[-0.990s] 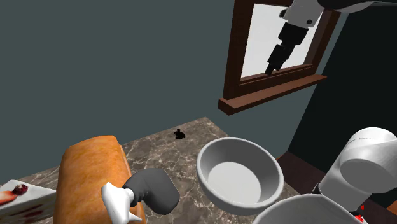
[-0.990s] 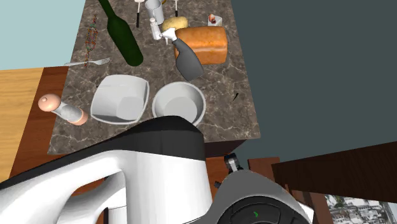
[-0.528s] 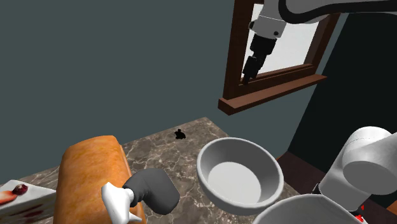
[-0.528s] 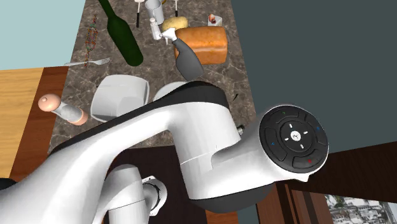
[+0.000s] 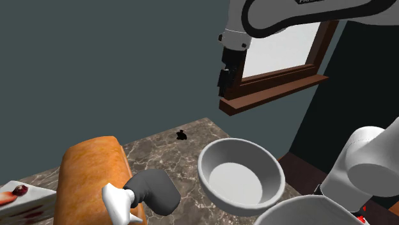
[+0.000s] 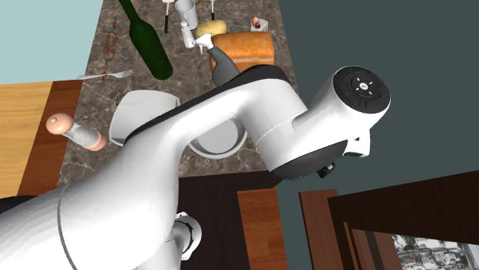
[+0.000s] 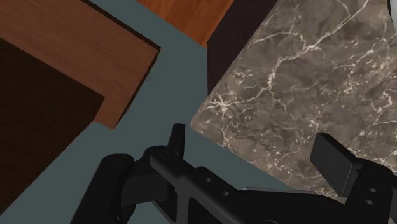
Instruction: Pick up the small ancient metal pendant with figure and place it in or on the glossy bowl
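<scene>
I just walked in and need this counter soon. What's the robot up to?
The robot's hand hangs open and empty, high above the far edge of the marble counter, beside the window sill. The small dark pendant it is meant to pick up lies untouched on the counter, apart from the grey bowl it should go into. Nothing is grasped yet.
</scene>
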You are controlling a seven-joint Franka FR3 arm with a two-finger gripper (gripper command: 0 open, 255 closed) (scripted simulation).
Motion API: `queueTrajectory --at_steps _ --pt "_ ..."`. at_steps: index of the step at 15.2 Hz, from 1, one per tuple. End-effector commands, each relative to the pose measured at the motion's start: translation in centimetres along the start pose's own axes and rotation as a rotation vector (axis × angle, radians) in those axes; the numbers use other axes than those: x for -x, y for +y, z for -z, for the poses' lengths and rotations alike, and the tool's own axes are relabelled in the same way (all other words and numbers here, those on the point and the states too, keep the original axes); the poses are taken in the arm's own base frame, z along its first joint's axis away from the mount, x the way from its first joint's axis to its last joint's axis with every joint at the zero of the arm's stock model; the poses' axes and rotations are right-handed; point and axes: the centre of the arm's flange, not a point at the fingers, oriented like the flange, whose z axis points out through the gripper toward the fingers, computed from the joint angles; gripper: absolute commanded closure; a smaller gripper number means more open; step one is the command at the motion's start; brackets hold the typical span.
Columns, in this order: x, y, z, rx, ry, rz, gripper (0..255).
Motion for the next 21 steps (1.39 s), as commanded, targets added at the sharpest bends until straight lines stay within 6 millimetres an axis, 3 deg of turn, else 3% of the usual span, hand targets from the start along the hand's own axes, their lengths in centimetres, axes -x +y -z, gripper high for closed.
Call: queueTrajectory --at_steps 1,9,16,21 --pt "-1.9 -1.9 -1.5 -0.003 -0.018 0.036 0" --pt "-8.4 -9.2 -6.9 -0.01 -0.089 0.178 0" --pt "-12.8 -16.3 -12.0 -0.016 -0.15 0.302 0" --pt "-12.4 -16.3 -14.6 -0.016 -0.15 0.302 0"
